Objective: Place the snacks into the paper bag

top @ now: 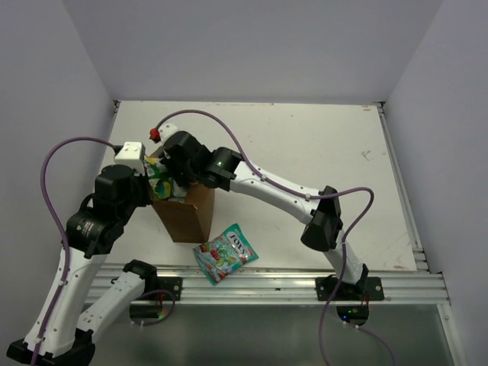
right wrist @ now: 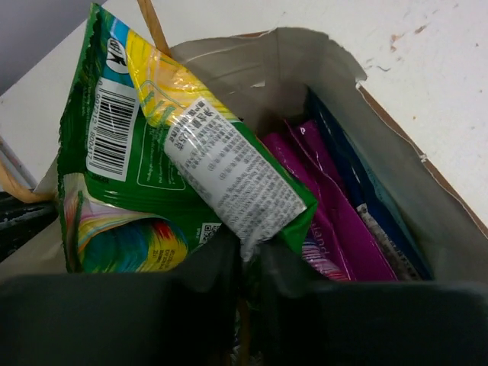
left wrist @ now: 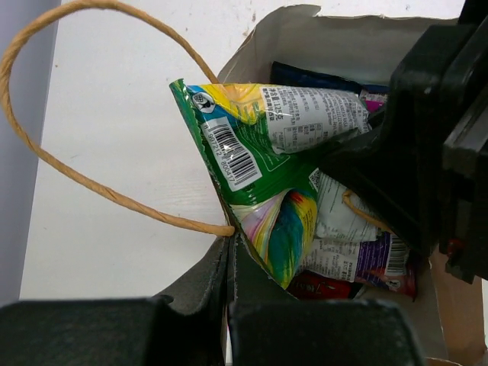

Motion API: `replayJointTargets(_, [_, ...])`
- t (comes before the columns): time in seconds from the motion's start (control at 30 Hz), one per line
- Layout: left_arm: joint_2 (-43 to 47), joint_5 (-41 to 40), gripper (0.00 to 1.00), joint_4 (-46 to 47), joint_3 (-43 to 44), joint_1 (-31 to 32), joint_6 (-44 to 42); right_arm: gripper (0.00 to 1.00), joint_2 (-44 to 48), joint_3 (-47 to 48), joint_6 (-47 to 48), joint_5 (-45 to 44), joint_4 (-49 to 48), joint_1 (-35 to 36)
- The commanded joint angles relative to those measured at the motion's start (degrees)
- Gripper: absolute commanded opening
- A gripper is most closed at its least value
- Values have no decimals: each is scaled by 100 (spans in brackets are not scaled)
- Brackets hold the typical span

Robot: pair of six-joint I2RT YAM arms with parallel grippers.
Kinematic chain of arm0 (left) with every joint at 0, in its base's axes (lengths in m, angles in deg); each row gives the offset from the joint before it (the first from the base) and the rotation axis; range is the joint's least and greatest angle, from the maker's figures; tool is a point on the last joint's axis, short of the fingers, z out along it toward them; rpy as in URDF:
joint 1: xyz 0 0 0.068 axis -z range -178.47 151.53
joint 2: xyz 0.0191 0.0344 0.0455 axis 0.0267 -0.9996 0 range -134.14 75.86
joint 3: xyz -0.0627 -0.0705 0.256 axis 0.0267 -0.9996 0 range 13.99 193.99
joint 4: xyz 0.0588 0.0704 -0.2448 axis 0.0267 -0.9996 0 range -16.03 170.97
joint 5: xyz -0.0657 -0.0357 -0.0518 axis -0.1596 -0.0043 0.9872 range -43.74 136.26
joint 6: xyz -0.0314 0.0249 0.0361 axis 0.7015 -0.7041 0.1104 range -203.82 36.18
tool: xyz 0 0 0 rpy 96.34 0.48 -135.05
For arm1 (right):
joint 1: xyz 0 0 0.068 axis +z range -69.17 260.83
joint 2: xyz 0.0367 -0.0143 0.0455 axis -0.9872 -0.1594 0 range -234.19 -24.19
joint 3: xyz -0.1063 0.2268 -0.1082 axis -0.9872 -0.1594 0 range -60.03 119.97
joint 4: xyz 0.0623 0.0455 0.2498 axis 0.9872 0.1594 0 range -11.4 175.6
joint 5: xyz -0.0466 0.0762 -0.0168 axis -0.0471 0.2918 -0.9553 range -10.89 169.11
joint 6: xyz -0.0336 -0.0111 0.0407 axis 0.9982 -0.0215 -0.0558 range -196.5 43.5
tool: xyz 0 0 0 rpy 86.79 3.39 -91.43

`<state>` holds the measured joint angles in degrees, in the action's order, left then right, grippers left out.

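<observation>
A white desk [top: 305, 145] fills the top view, its surface matte with a few small dark marks [top: 367, 155] at about 2 o'clock from its middle. A brown paper bag [top: 187, 217] stands upright on it at about 8 o'clock from the middle. A teal and pink packet [top: 226, 254] lies flat at 5 o'clock from the bag's base, just beside it, its near corner over the metal rail [top: 290, 278] that runs along the desk's 6 o'clock edge.
</observation>
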<state>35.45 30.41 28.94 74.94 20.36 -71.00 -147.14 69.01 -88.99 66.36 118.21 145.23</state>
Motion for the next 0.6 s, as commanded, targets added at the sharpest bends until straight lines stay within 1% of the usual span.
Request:
replayJointTargets(0.0, [112,21,0,501,66,15,-78,26,211,103,18,124,291,20])
replayJointTargets(0.03, [103,30,0,501,66,15,-87,42,211,296,88,80,397,20])
replayJointTargets(0.07, [85,47,0,501,66,15,-87,58,202,785,132,10,641,29])
replayJointTargets(0.1, [68,56,0,510,58,15,-95,74,211,1077,194,-173,748,29])
replayJointTargets(0.17, [68,83,0,527,49,15,-104,94,403,1770,343,-376,924,20])
replayJointTargets(0.2, [59,100,0,536,49,24,-104,99,561,1870,396,-612,916,20])
replayJointTargets(0.23, [59,109,0,545,40,16,-95,99,745,1889,414,-719,873,29])
replayJointTargets(0.27, [50,118,0,545,40,15,-87,99,956,1636,405,-833,803,29])
replayJointTargets(0.3, [50,118,0,545,40,15,-95,99,1506,1390,405,-973,593,20])
replayJointTargets(0.33, [50,127,0,545,40,15,-95,99,1772,1083,371,-1210,487,20])
replayJointTargets(0.37, [41,135,0,545,40,15,-95,99,2071,428,353,-1369,399,20])
replayJointTargets(0.4, [50,127,0,545,31,15,-87,99,2552,38,318,-1483,389,20])
replayJointTargets(0.43, [50,135,0,545,31,15,-78,99,2810,-375,283,-1589,389,29])
replayJointTargets(0.47, [41,144,0,554,31,15,-87,99,3004,-1310,265,-1668,467,29])
replayJointTargets(0.5, [41,153,0,554,22,15,-87,99,3328,-1798,160,-1634,520,29])
replayJointTargets(0.53, [33,179,0,562,22,15,-87,99,3461,-2272,72,-1582,556,20])
replayJointTargets(0.57, [24,223,0,571,22,15,-78,99,3567,-3243,-24,-1372,539,20])
